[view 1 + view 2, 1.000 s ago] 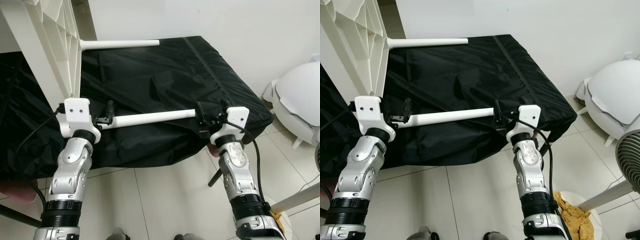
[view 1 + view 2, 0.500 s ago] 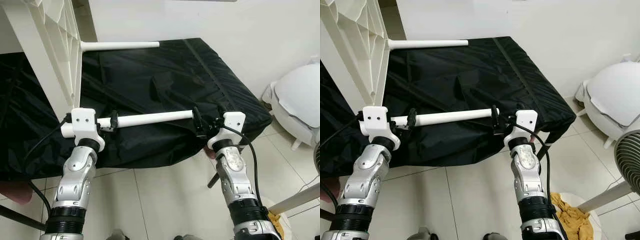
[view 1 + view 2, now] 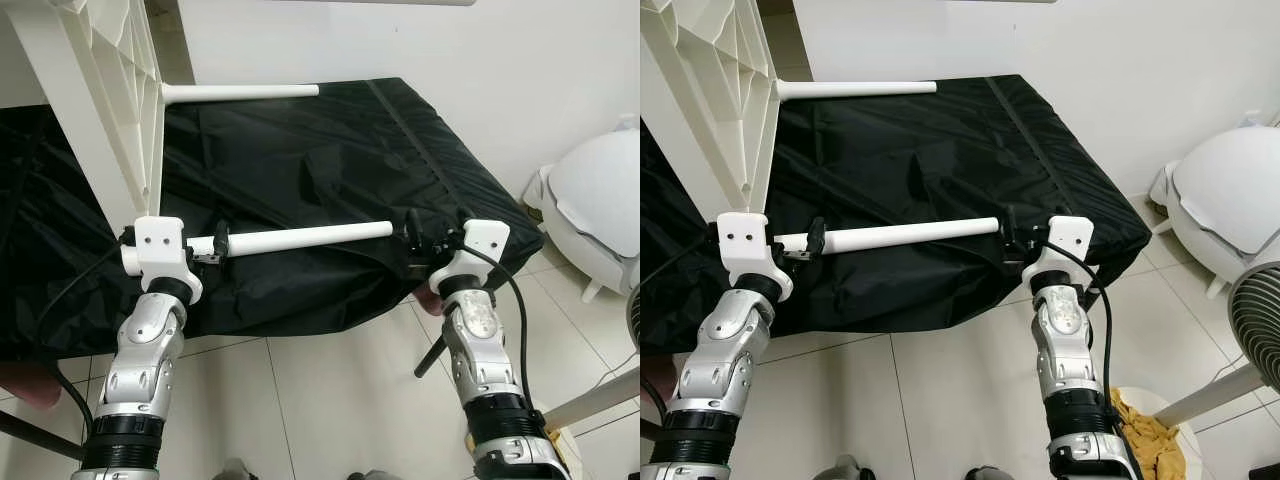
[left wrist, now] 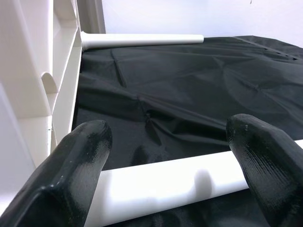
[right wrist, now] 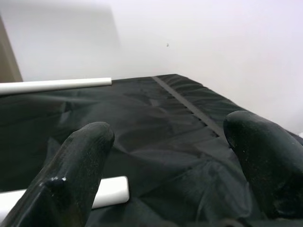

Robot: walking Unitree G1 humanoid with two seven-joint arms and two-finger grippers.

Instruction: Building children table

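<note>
The white table top (image 3: 100,110) stands on edge at the left, with one white leg (image 3: 240,91) fixed to it and sticking out to the right. A second, loose white leg (image 3: 310,236) lies across the black-covered surface (image 3: 300,150) near its front edge. My left gripper (image 3: 215,245) is open at this leg's left end, and the leg (image 4: 165,182) runs across the wide gap between its fingers (image 4: 71,165). Just past the leg's right end, my right gripper (image 3: 422,234) stands open and apart from the leg (image 5: 111,189).
A white rounded appliance (image 3: 600,200) stands on the tiled floor at the right. A fan (image 3: 1260,320) and a yellow cloth (image 3: 1150,435) are at the lower right. The wall runs behind the covered surface.
My right gripper has drawn back to the right, off the leg's right end. The left arm has barely moved, and the loose leg lies where it was.
</note>
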